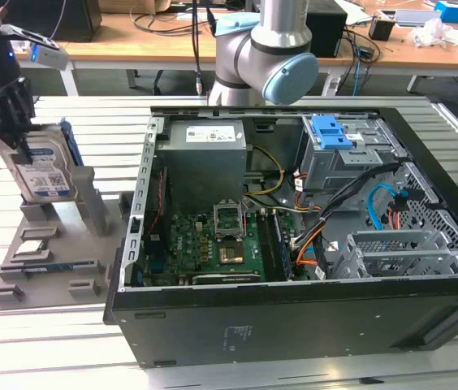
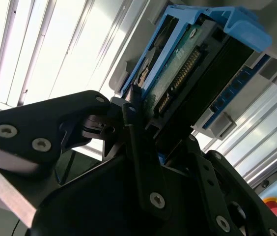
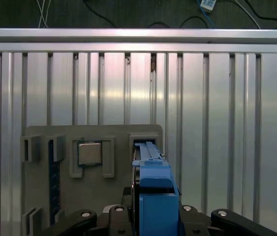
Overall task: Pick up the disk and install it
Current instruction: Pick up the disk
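The disk [image 1: 46, 171] is a silver hard drive with a white-and-blue label in a blue caddy frame. It stands on edge in a slot of the grey holder [image 1: 66, 236] at the exterior view's left. My gripper [image 1: 10, 134] is over it, with its black fingers clamped on the drive's upper end. In the second wrist view the fingers [image 2: 131, 115] press against the sides of the disk [image 2: 178, 64], whose connector edge shows. In the first wrist view the blue caddy of the disk [image 3: 153, 182] sits between the gripper's [image 3: 151, 214] linkages.
An open black computer case [image 1: 424, 325] lies on the slatted metal table, with a motherboard, cables, a blue bracket [image 1: 330, 130] on the drive bays and a metal drive cage [image 1: 391, 252]. A small square silver chip [image 3: 89, 153] rests in the grey holder [image 3: 45, 196]. Desks stand behind.
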You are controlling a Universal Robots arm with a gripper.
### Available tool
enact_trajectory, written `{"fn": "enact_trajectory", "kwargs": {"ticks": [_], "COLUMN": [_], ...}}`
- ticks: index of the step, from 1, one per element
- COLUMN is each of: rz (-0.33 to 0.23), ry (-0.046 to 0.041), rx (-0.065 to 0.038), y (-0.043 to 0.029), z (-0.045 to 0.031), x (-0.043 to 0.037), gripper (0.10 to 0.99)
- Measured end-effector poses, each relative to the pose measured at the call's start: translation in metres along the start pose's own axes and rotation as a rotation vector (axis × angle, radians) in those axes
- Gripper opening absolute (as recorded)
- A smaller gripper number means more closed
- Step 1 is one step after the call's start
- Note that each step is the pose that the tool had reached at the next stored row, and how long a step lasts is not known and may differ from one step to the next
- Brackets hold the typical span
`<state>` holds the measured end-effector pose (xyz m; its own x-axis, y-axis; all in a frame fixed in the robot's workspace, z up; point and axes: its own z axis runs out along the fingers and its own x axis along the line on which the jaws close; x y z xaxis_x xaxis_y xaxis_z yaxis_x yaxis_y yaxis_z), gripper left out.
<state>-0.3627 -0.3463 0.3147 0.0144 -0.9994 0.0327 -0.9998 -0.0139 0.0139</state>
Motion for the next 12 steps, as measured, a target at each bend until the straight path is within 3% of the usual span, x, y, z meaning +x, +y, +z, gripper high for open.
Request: {"fn": "enact_trajectory", "kwargs": {"ticks": [12], "rz": [0.0], "ry": [-0.0003], "rx": [0.0], "y": [0.0003], "z": [-0.0188], "x": [0.0006], "gripper": [0.361]}}
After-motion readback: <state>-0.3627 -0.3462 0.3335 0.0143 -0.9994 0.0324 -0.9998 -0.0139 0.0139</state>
